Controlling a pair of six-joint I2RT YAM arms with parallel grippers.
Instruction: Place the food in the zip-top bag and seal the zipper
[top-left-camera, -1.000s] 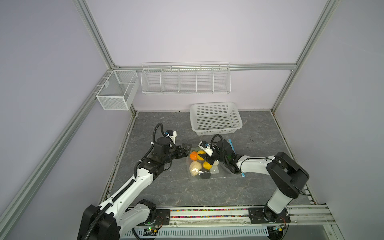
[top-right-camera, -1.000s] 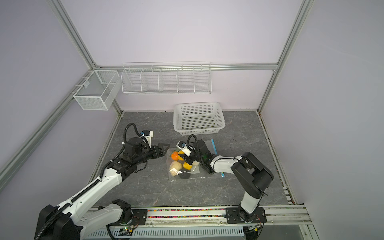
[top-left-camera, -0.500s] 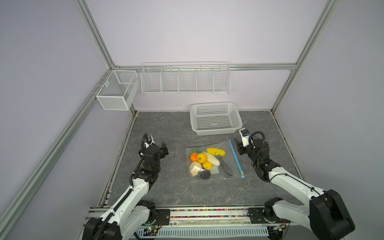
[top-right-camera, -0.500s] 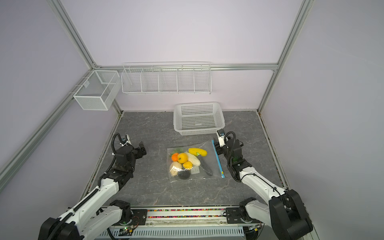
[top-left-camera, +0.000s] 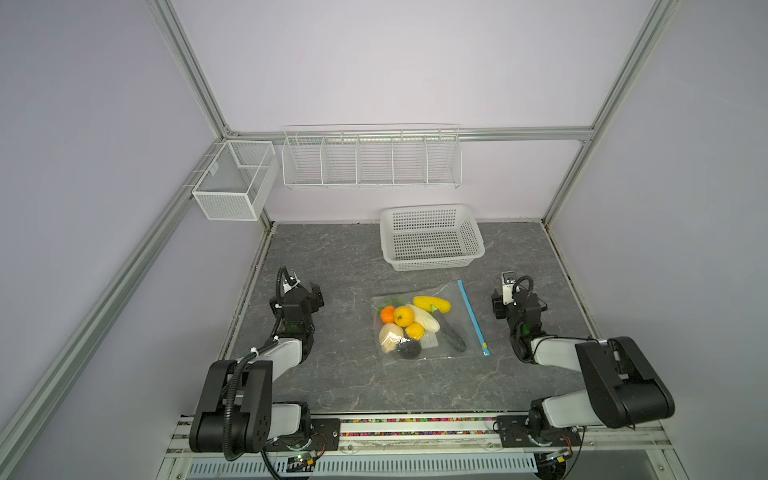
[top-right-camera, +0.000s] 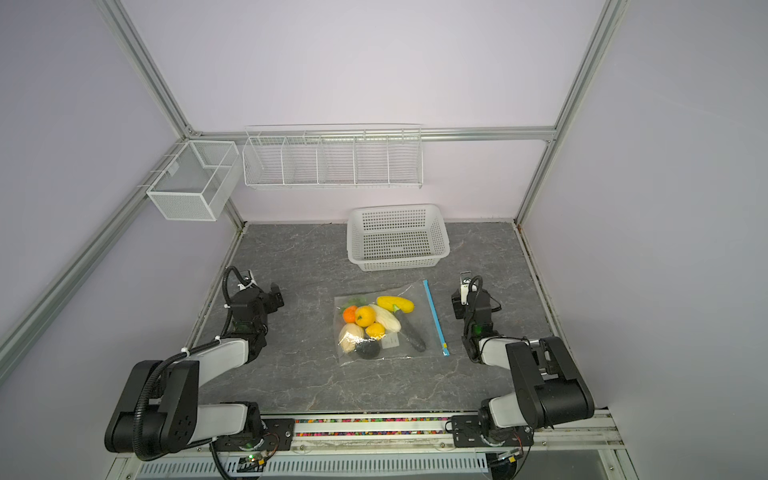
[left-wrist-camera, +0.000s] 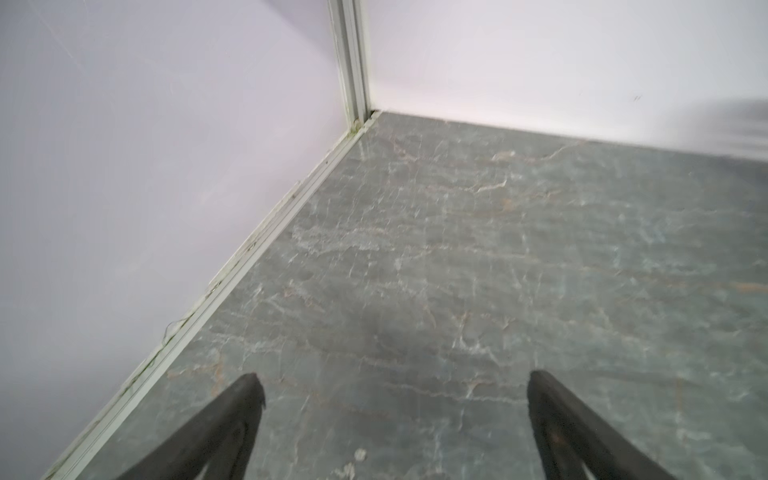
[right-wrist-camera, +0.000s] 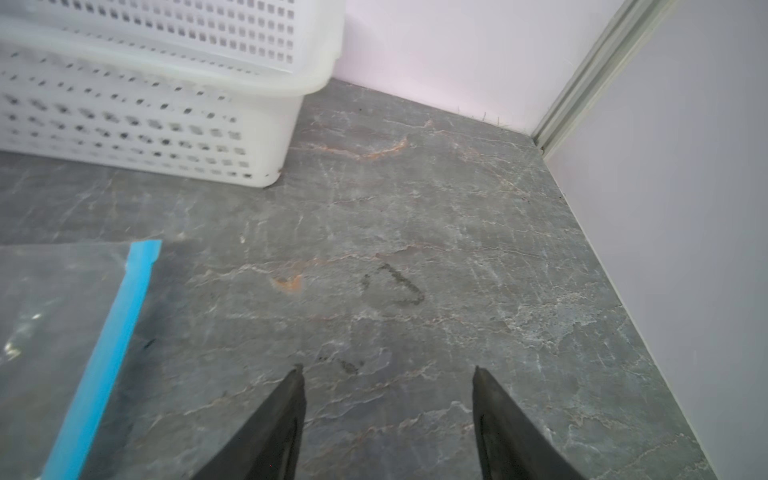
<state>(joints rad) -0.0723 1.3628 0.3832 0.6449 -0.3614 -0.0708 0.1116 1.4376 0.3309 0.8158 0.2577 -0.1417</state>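
The zip-top bag (top-left-camera: 459, 309) lies flat in the middle of the table with the food (top-left-camera: 404, 316) inside: orange, yellow, cream-white and dark green pieces. Its light-blue zipper (top-left-camera: 473, 318) runs straight along the bag's right edge, with its far end in the right wrist view (right-wrist-camera: 112, 340). My left gripper (top-left-camera: 316, 296) is open over bare table well to the left of the bag, nothing between its fingers (left-wrist-camera: 245, 399). To the right of the zipper my right gripper (top-left-camera: 498, 305) is also open and empty, a short way off it.
A white perforated basket (top-left-camera: 432, 262) stands behind the bag near the back wall, and its corner shows in the right wrist view (right-wrist-camera: 145, 124). A wire rack (top-left-camera: 372, 158) and a mesh box (top-left-camera: 235, 178) hang on the walls above the table.
Both grippers were at the bag a second ago. They have let go and drawn back to their own sides, the right jaws opening wider. The bag now lies flat, alone.
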